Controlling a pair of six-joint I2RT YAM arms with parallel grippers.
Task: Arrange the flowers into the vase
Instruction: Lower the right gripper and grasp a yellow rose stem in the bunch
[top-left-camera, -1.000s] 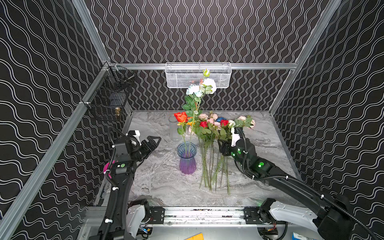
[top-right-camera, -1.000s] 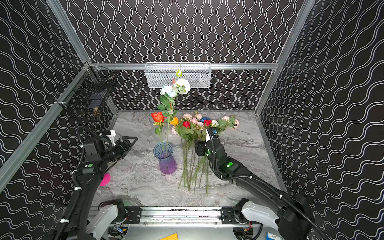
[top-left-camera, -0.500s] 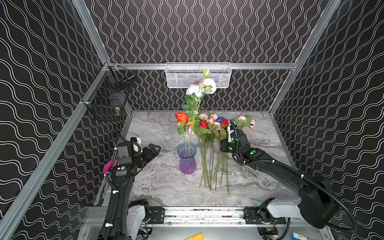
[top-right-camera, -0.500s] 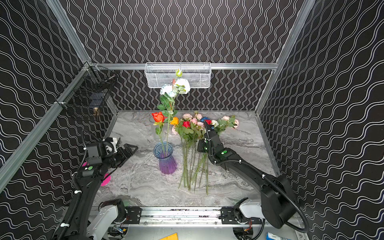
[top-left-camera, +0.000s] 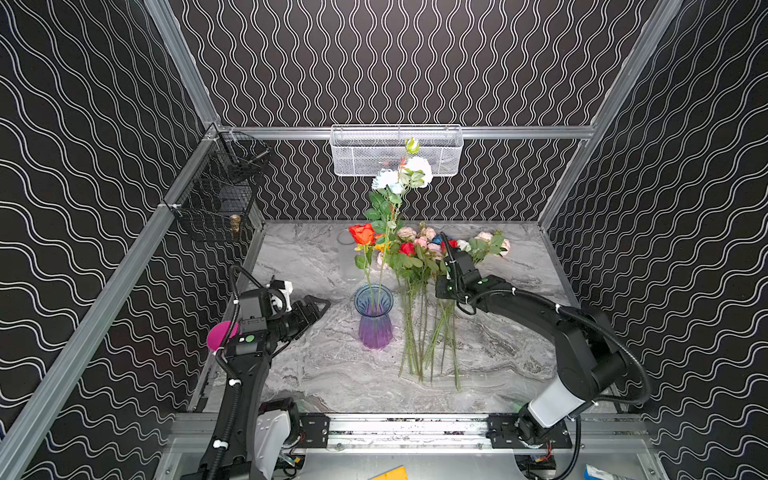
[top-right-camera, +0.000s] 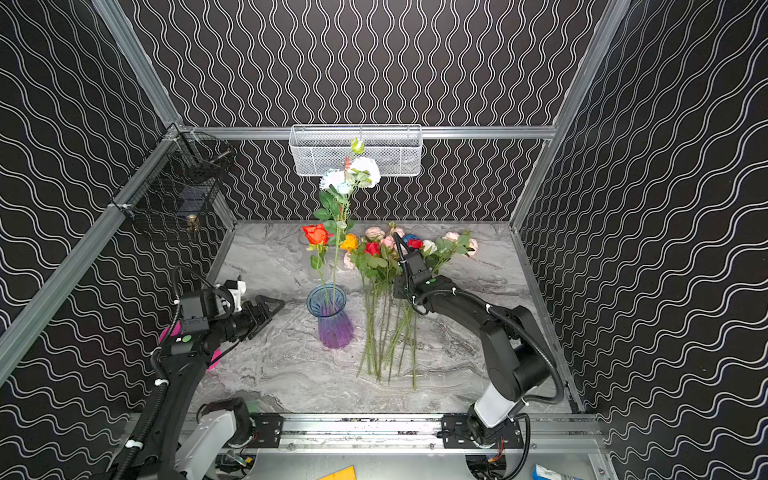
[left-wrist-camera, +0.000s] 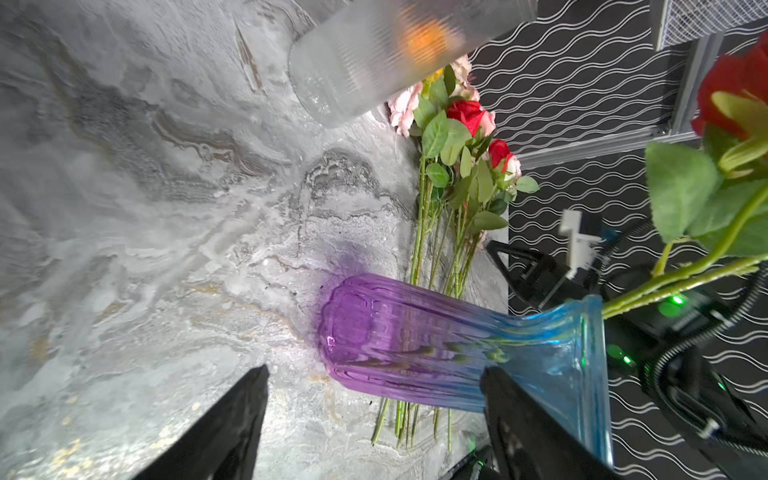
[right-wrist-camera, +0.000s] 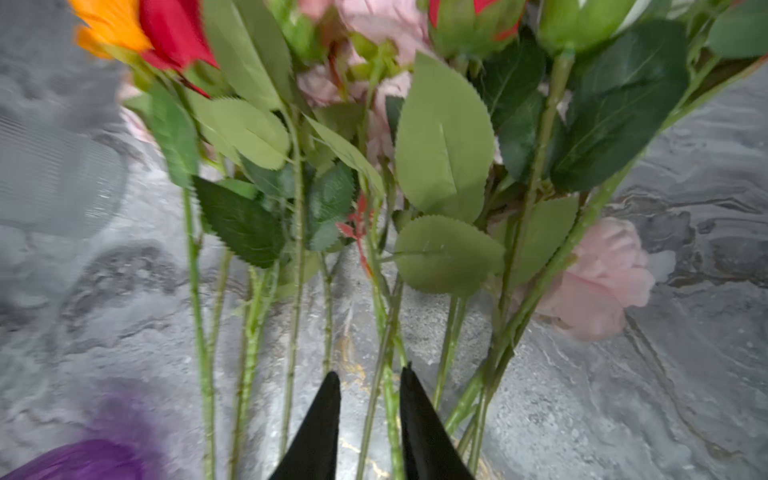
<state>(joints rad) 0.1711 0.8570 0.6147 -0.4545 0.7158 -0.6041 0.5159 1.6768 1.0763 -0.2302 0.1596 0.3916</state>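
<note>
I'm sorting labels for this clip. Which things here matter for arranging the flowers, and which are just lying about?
For the job:
- purple-blue vase
- red rose and white spray standing in it
- loose flowers lying beside it

Just about:
- clear ribbed vase, holding nothing
- white mesh basket
- black wire basket
- pink object at the left edge

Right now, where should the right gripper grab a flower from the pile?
Grip a bare lower stem, below the leaves, coming straight down with the right gripper, jaws across it. The flowers lie flat on the table, stems fanned apart; heads crowded.
</note>
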